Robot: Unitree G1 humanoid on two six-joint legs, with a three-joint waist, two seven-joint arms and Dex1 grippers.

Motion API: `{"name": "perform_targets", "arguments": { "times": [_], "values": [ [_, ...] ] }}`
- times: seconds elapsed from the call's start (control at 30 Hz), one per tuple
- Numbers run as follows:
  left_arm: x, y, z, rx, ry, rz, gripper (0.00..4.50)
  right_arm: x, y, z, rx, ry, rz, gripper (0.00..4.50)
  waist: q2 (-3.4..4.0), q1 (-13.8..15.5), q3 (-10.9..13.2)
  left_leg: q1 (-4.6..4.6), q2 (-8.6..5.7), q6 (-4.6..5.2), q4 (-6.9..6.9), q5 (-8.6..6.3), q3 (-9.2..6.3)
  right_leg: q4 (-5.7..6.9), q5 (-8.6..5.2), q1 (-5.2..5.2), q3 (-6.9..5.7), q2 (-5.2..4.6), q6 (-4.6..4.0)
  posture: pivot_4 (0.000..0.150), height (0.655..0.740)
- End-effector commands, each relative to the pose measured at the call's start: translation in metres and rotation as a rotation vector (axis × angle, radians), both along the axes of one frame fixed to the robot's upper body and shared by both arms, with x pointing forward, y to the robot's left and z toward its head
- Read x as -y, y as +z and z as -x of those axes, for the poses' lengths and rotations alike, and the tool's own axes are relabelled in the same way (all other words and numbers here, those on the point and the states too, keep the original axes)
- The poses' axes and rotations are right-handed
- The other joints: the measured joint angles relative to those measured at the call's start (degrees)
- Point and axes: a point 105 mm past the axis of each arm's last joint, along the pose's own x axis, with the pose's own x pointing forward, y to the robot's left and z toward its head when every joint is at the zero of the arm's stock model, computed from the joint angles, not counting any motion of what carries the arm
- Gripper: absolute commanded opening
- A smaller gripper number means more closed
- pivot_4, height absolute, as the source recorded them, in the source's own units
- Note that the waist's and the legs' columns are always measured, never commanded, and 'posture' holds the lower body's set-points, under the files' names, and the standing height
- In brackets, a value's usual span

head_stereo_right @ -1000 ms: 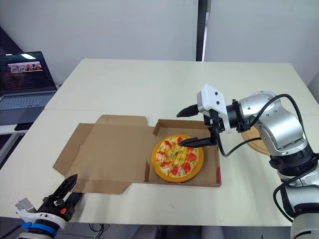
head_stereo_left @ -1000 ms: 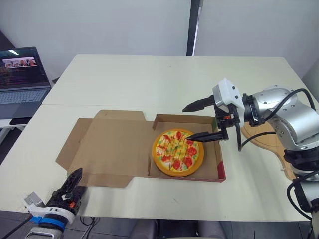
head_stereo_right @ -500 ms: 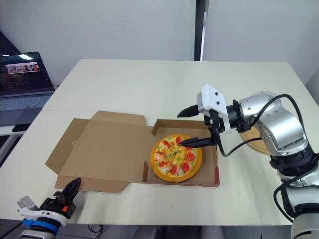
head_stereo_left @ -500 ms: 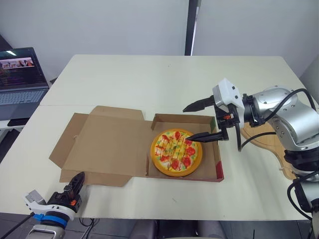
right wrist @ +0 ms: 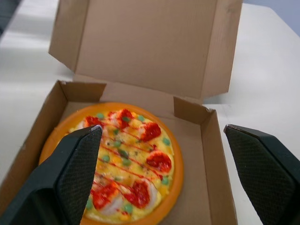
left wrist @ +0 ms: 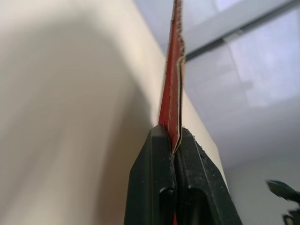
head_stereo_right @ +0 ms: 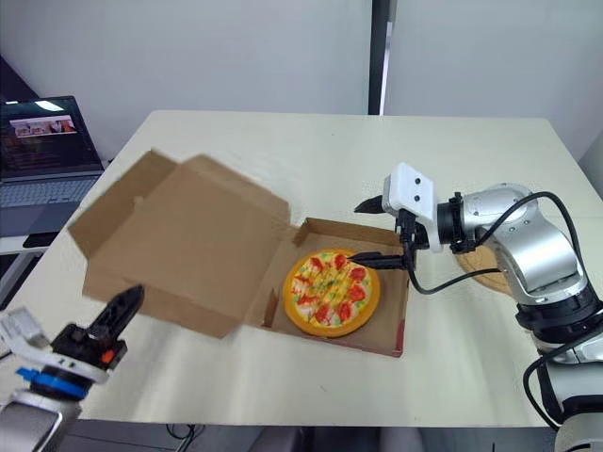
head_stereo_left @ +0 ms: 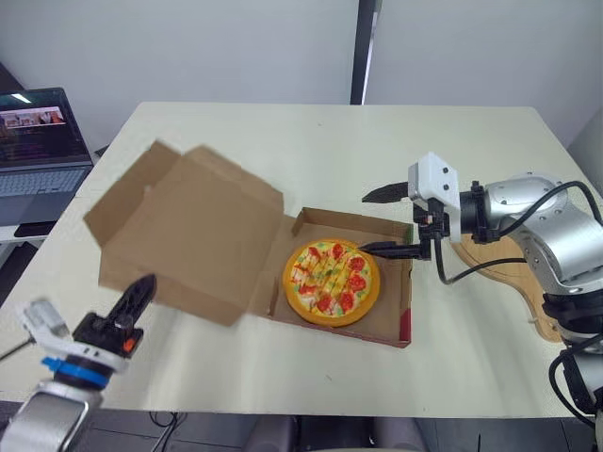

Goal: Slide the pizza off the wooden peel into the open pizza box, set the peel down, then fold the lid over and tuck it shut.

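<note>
Pizza box (head_stereo_left: 406, 294) has its lid (head_stereo_left: 188, 235) tilted up from its left side, hiding that wall. Right of the box, the wooden peel (head_stereo_left: 528, 297) is half hidden by an arm. The pizza (head_stereo_left: 331, 281) lies inside. The left gripper (left wrist: 171, 133) pinches the lid's edge; the right gripper (head_stereo_left: 362, 224) hovers spread over the box.

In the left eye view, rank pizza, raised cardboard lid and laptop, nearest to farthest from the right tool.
1. Round orange-rimmed pizza, in the open box.
2. Raised brown cardboard lid, farther left.
3. Open grey laptop, far left.
</note>
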Motion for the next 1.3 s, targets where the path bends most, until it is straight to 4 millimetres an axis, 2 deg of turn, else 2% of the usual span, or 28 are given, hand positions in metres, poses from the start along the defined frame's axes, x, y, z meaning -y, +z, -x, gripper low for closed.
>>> {"name": "perform_targets", "arguments": {
  "times": [0.03,0.1,0.2,0.33,0.57,0.77,0.97,1.1,1.3],
  "values": [
    [0.02,0.031,0.0,0.11,-0.125,-0.06,0.02,0.016,0.012,-0.008,0.064,-0.094,-0.019,4.5,0.01,-0.2,0.0,0.0,-0.01,-0.01,0.0,0.0,0.01,0.0,0.01,0.0,0.02,0.0,-0.01,0.15,0.74],
    [0.025,0.038,-0.001,0.133,-0.172,-0.094,0.02,0.025,0.011,-0.015,0.072,-0.167,-0.025,4.5,0.01,-0.3,0.0,-0.01,0.0,-0.01,-0.02,-0.01,0.02,0.0,0.01,-0.02,0.01,0.01,-0.02,0.15,0.74],
    [0.033,0.045,-0.002,0.155,-0.245,-0.169,0.0,0.043,0.012,-0.038,0.108,-0.34,-0.034,3.86,0.01,-0.3,0.0,-0.01,0.02,-0.02,-0.04,-0.01,0.04,0.01,0.02,-0.05,0.03,0.05,-0.04,0.15,0.74],
    [0.039,0.055,-0.007,0.205,-0.3,-0.215,0.0,0.059,0.004,-0.059,0.17,-0.466,0.034,2.48,0.03,-0.4,0.0,-0.01,0.06,-0.02,-0.04,-0.01,0.07,-0.01,0.05,-0.06,0.05,0.11,-0.09,0.15,0.74],
    [0.045,0.062,-0.013,0.245,-0.35,-0.25,0.0,0.068,-0.027,-0.096,0.24,-0.551,0.22,0.04,0.02,-0.7,0.0,-0.04,0.11,-0.03,-0.07,-0.01,0.09,0.0,0.06,-0.12,0.07,0.16,-0.11,0.15,0.74],
    [0.047,0.061,-0.017,0.25,-0.377,-0.275,0.0,0.067,-0.057,-0.108,0.181,-0.513,0.329,0.04,0.03,-0.8,0.0,-0.12,0.1,-0.04,-0.07,0.0,0.1,0.0,0.07,-0.22,0.11,0.16,-0.14,0.15,0.74],
    [0.047,0.06,-0.025,0.254,-0.402,-0.319,0.0,0.07,-0.068,-0.103,0.095,-0.434,0.35,0.04,0.04,-0.6,0.0,-0.13,0.08,-0.05,-0.06,0.0,0.07,0.0,0.08,-0.21,0.09,0.17,-0.14,0.15,0.74],
    [0.045,0.061,-0.035,0.259,-0.428,-0.4,0.0,0.069,-0.071,-0.092,0.041,-0.354,0.365,0.04,0.05,-0.7,0.0,-0.12,0.1,-0.05,-0.07,0.0,0.06,0.0,0.08,-0.21,0.06,0.19,-0.15,0.15,0.74],
    [0.044,0.065,-0.06,0.298,-0.478,-0.556,0.0,0.053,-0.076,-0.055,-0.053,-0.166,0.352,0.04,0.06,-0.7,0.1,-0.13,0.1,-0.05,-0.07,0.0,0.01,-0.01,0.08,-0.21,0.02,0.21,-0.14,0.15,0.74]
  ]
}}
